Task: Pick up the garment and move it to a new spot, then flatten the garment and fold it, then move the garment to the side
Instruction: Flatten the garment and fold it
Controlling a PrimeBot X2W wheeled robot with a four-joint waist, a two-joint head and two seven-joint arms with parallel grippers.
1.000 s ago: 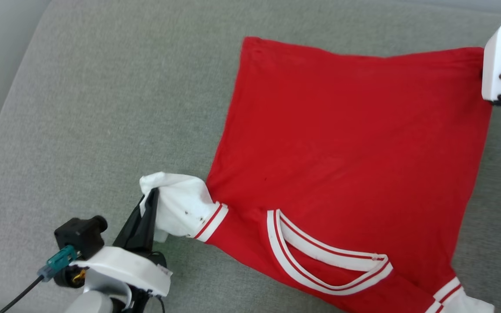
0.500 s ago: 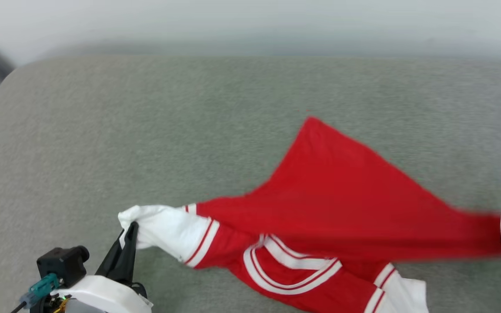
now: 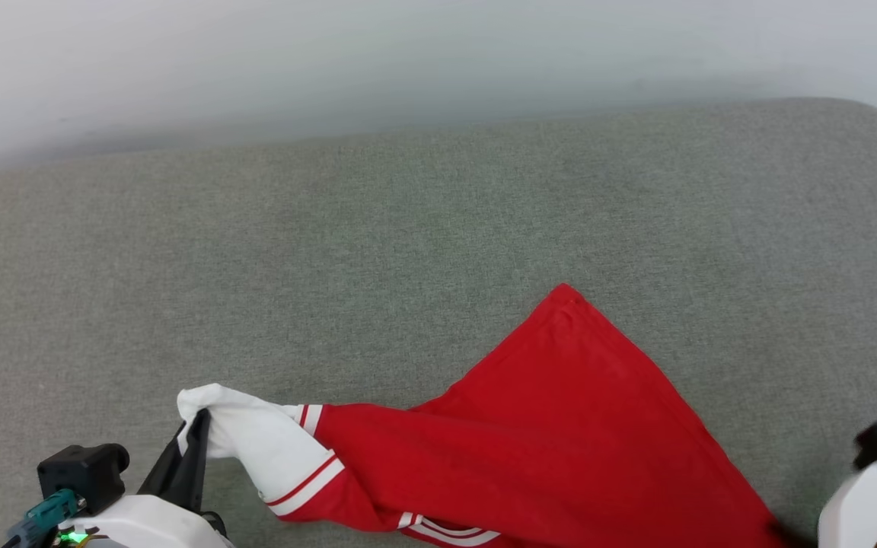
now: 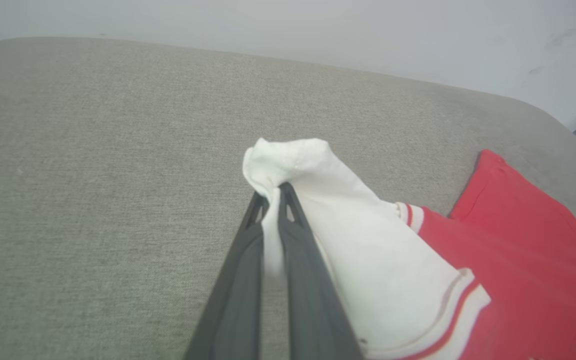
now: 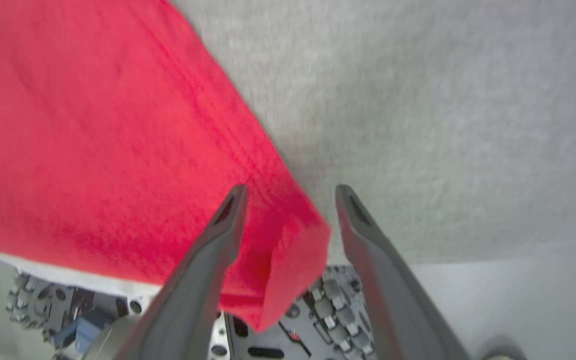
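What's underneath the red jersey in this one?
The grey cushion shows beside and beyond the garment; the area directly beneath the red cloth is covered, so nothing else can be confirmed.

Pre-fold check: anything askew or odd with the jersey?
Yes. The garment lies skewed and bunched, not flat, on the grey cushion. The left fingers pinch its white sleeve, while its red hem corner sits loose between the parted right fingers, past the cushion's edge.

Garment (image 3: 560, 434): I see a red jersey, its white, stripe-trimmed sleeve bunched at left, body spread in a creased triangle.
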